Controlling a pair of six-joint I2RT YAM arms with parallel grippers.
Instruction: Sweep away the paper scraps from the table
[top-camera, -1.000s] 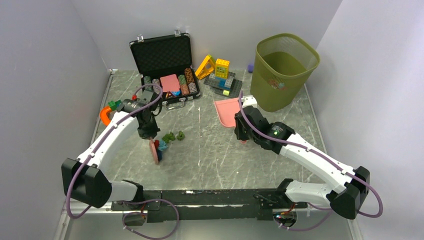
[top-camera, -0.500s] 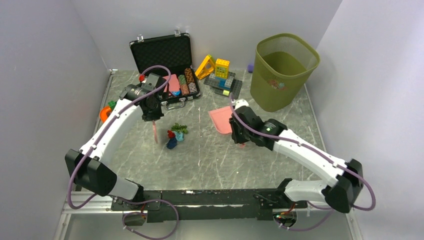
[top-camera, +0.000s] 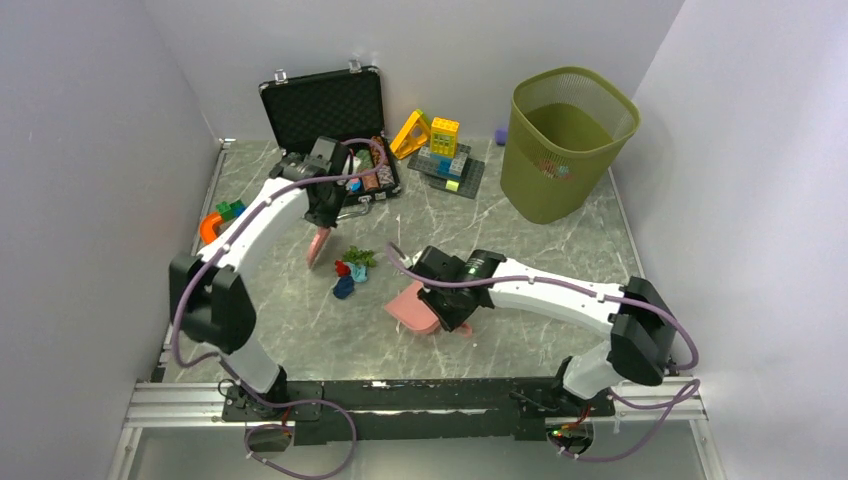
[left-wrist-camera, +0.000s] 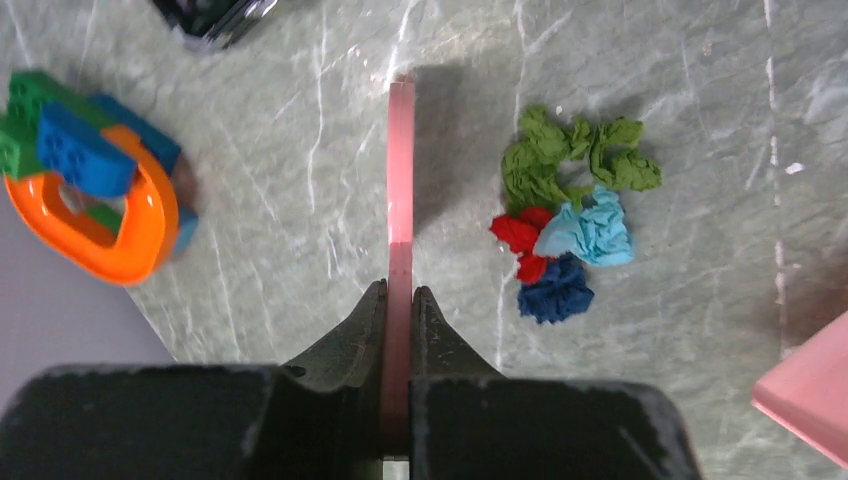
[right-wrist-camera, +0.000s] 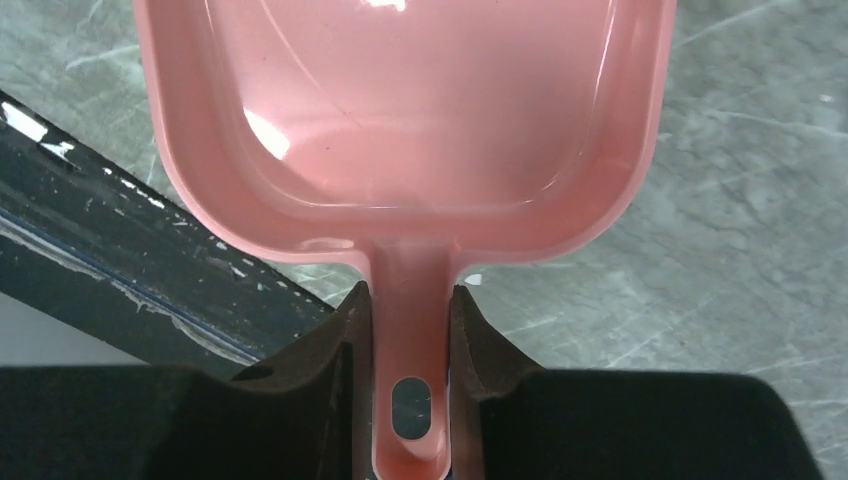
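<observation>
The paper scraps (top-camera: 350, 271) lie in a small heap on the table (top-camera: 545, 255): green (left-wrist-camera: 575, 160), teal (left-wrist-camera: 592, 230), red (left-wrist-camera: 520, 242) and dark blue (left-wrist-camera: 555, 295) wads. My left gripper (top-camera: 322, 222) is shut on a thin pink sweeper blade (left-wrist-camera: 400, 190), which stands edge-on just left of the heap. My right gripper (top-camera: 452, 320) is shut on the handle of a pink dustpan (right-wrist-camera: 400, 120). The dustpan (top-camera: 410, 305) is empty and sits to the near right of the heap; its corner shows in the left wrist view (left-wrist-camera: 810, 390).
An open black case (top-camera: 325, 110) with poker chips stands at the back, building blocks (top-camera: 440, 150) beside it. A green bin (top-camera: 565, 140) is at the back right. An orange ring with blocks (left-wrist-camera: 90, 190) lies at the left wall. The metal rail (top-camera: 400, 395) runs along the near edge.
My left gripper moved the pink blade from the left side of the heap to its far left. My right arm swung the dustpan from the back right to just right of the heap.
</observation>
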